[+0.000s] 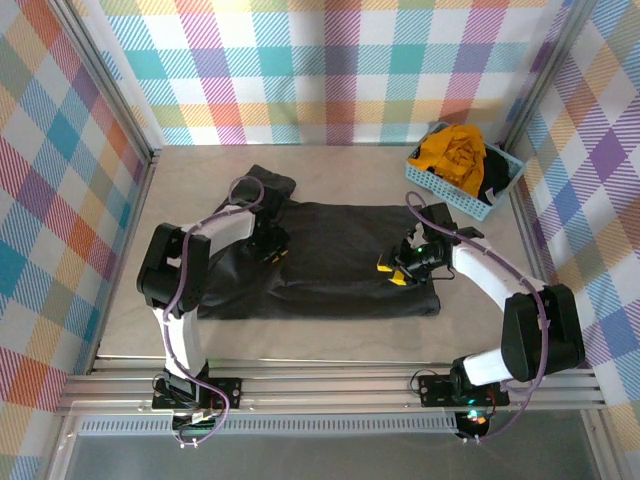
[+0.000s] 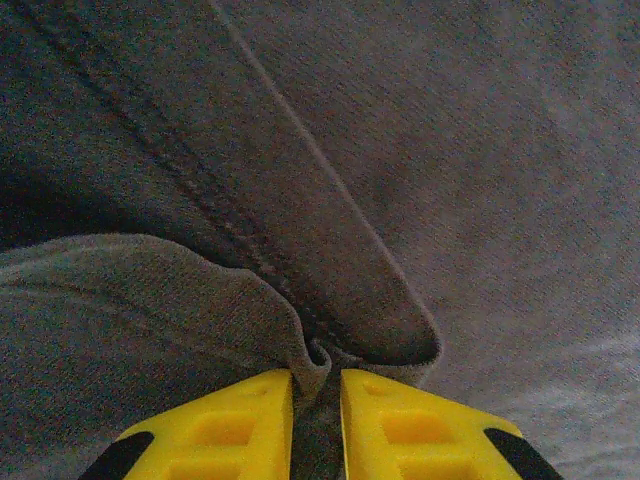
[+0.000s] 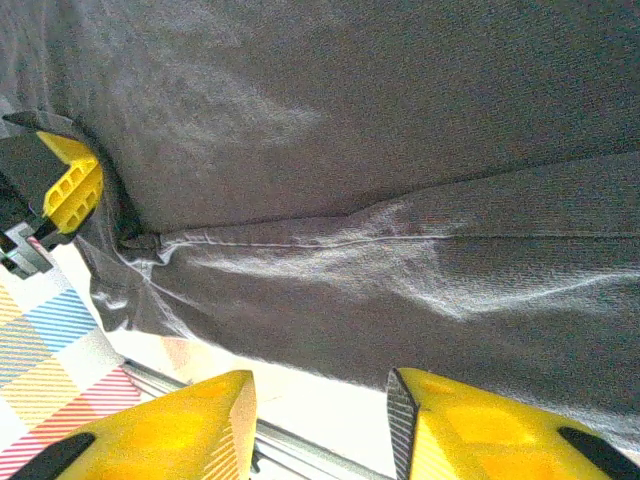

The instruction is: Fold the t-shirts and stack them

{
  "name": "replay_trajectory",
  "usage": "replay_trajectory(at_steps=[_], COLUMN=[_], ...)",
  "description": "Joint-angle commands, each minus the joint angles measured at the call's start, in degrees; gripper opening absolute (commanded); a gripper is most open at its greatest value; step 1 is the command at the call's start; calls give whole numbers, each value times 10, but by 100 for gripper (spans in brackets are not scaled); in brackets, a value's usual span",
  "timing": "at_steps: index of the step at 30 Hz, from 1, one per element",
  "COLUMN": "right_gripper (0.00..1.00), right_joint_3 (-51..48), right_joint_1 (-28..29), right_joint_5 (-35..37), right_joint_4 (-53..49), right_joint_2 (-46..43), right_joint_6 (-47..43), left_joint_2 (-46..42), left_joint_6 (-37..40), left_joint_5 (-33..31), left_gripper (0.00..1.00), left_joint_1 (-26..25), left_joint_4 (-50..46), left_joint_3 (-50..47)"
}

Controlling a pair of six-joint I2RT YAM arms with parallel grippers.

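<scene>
1. Surface [image 1: 330, 335]: pale beige, carrying every item listed below. Checked walls [image 1: 330, 70] are closing it in at 9, 12 and 3 o'clock.
2. Right hand [image 1: 398, 272]: sitting over the 4 o'clock part of the spread shirt, close to its edge. In the right wrist view its yellow fingers [image 3: 480, 430] are standing wide apart and gripping nothing. The shirt's edge and a strip of bare surface are lying just ahead of the tips. The tips are not touching the cloth.
3. Left hand [image 1: 270, 245]: resting on the 9 o'clock part of the same shirt. In the left wrist view its yellow fingers [image 2: 230, 430] are standing almost together just over a small ruck of dark cloth beside a stitched seam.
4. Charcoal t-shirt [image 1: 340, 250]: lying spread and lightly wrinkled at the centre of the surface, between the two hands, with one sleeve reaching toward 11 o'clock.
5. Basket [image 1: 440, 188]: light blue lattice, standing in the 1 o'clock corner of the surface, just beyond the spread shirt's far right corner.
6. Mustard t-shirt [image 1: 452, 152]: lying crumpled inside the basket and heaping above its rim, with some dark cloth [image 1: 497, 180] showing at its 4 o'clock side.
</scene>
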Motion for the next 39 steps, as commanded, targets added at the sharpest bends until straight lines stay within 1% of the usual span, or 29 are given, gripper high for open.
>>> replay_trajectory(at_steps=[1, 6, 8, 9, 11, 12, 13, 14, 16, 18, 20, 22, 24, 25, 26, 28, 32, 34, 36, 39], right_gripper=[40, 40, 40, 40, 40, 40, 40, 40, 40, 39, 36, 33, 31, 29, 27, 25, 18, 16, 17, 15], right_joint_3=[4, -3, -6, -6, -7, -8, -8, -10, -16, -21, -26, -29, -31, -32, -29, -25, -14, -11, -3, 6], right_joint_1=[1, 0, -3, -3, -4, -4, -5, -5, -6, -10, -17, -26, -40, -48, -57, -71, -85, -85, -85, -84], right_joint_5=[-1, 0, 1, 1, 1, 2, 3, 4, 7, 10, 16, 24, 29, 32, 36, 41, 40, 52, 80, 113], right_joint_4=[-9, -6, -4, -3, -2, -2, 0, 1, 5, 4, -6, -17, -21, -26, -32, -39, -52, -55, -72, -108], right_joint_2=[-18, -18, -17, -16, -13, -13, -12, -12, -8, -2, 8, 18, 29, 36, 44, 69, 145, 170, 184, 186], right_joint_6=[-6, -5, -6, -6, -8, -9, -10, -11, -16, -21, -23, -23, -23, -23, -25, -28, -30, -25, -21, -22], left_joint_2=[14, 22, 12, 4, -26, -44, -69, -95, -142, -179, -209, -236, -264, -270, -270, -259, -213, -189, -179, -201], left_joint_6=[15, 26, 39, 44, 54, 57, 61, 65, 65, 44, 11, -9, -23, -30, -35, -37, -40, -48, -60, -84], left_joint_5=[6, 11, -3, -15, -57, -78, -100, -117, -128, -131, -117, -91, -75, -60, -45, -37, -45, -52, -75, -99], left_gripper=[20, 19, 23, 27, 46, 52, 56, 56, 55, 49, 37, 26, 18, 16, 16, 16, 16, 16, 16, 15], left_joint_1=[-19, -30, -32, -33, -32, -32, -33, -31, -24, -6, 26, 65, 100, 120, 139, 163, 210, 229, 234, 235], left_joint_4=[-11, -13, -23, -35, -61, -65, -66, -63, -57, -76, -105, -102, -91, -84, -80, -67, -44, -40, -53, -72], left_joint_3=[31, 25, 29, 34, 41, 37, 31, 21, -4, -35, -82, -141, -191, -217, -233, -254, -264, -267, -271, -295])
